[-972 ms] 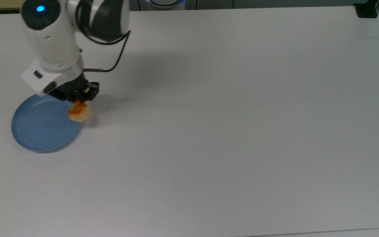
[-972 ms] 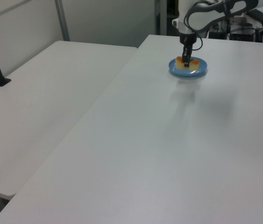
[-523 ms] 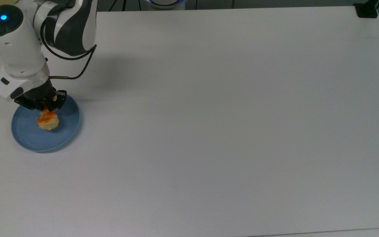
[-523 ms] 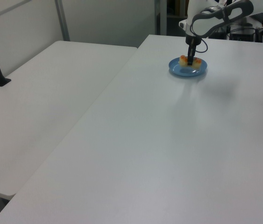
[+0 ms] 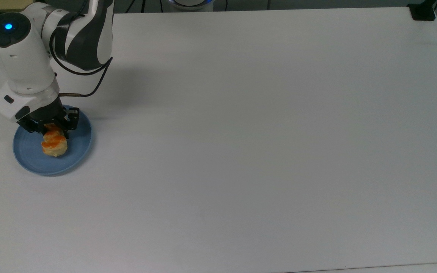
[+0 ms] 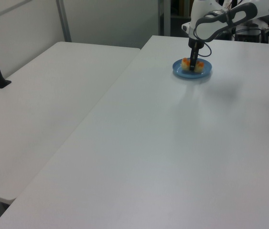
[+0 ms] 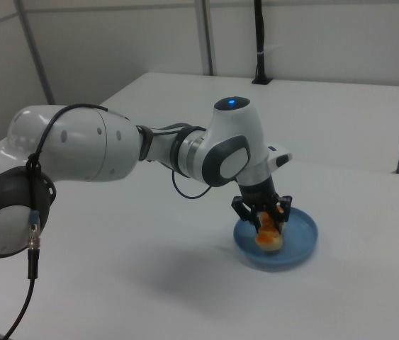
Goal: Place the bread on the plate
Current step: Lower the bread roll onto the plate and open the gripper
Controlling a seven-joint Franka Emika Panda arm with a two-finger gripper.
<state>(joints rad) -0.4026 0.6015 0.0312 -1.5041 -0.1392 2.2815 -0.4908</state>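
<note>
Bread (image 5: 54, 144) sits inside the plate (image 5: 78, 146), resting on its floor just left of centre in the top view. Pale-yellow body, orange-brown glaze on top; glaze also visible in the right view (image 7: 269, 239) and the left view (image 6: 192, 65).

Plate: round, light blue, raised rim, lying flat on the white bench (image 5: 260, 132) at about 9 o'clock in the top view, close to the bench's edge there. In the right view the plate (image 7: 302, 244) is at roughly 4 o'clock; in the left view (image 6: 205, 72) at about 1 o'clock.

End effector (image 5: 51, 127) points down over the plate, directly at the bread's upper end. Black fingers (image 7: 279, 211) flank the bun on both sides in the right view, opening to release it.

Arm: white links with dark joint covers, blue indicator light on the wrist housing (image 5: 8, 26). A black cable (image 5: 89, 89) loops from the arm to the wrist.

Second white table (image 6: 43, 105) adjoins at the left view's left.
</note>
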